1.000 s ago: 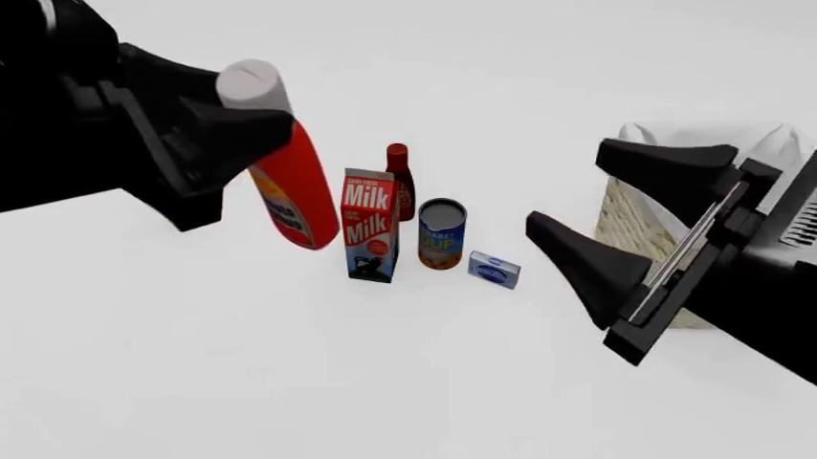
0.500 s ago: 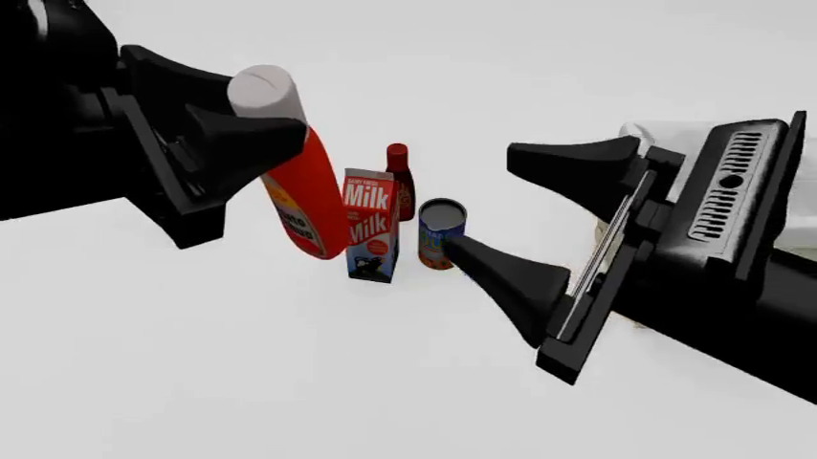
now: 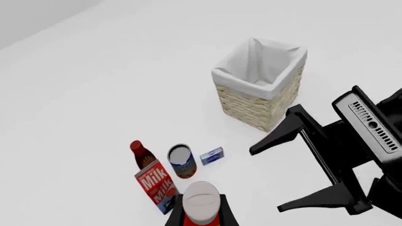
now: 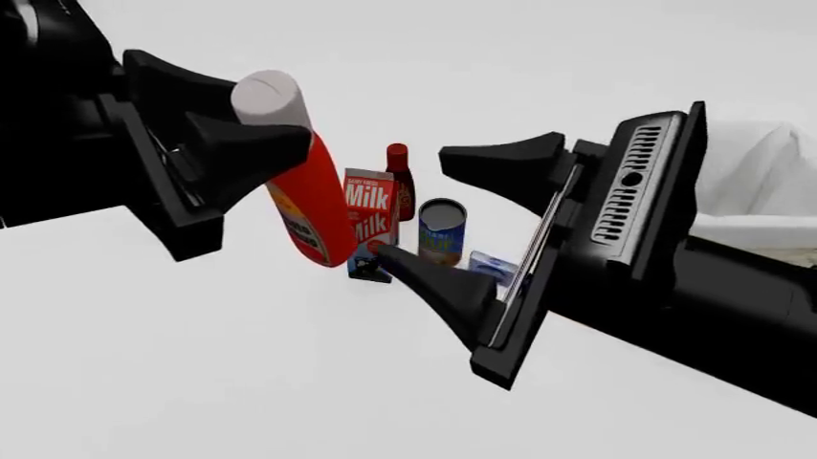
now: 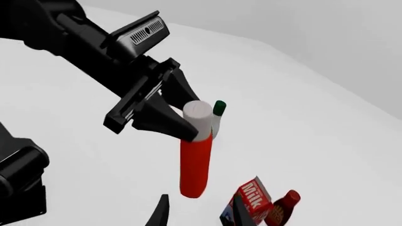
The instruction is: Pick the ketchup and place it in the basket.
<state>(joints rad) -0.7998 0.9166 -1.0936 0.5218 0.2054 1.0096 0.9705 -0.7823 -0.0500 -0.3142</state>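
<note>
Left end effector raised, fingers clamped; right end effector mid-air, fingers spread wide

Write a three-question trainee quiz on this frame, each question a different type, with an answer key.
1. True or false: the ketchup is standing on the table.
2. Multiple choice: the right gripper is A) shut on the milk carton, B) open and holding nothing, C) shut on the ketchup.
3. Fill in: the basket has a ___ cloth lining.

Key
1. False: the left gripper holds it near the cap, lifted and tilted.
2. B: its jaws stand wide apart near the ketchup.
3. White.
</note>
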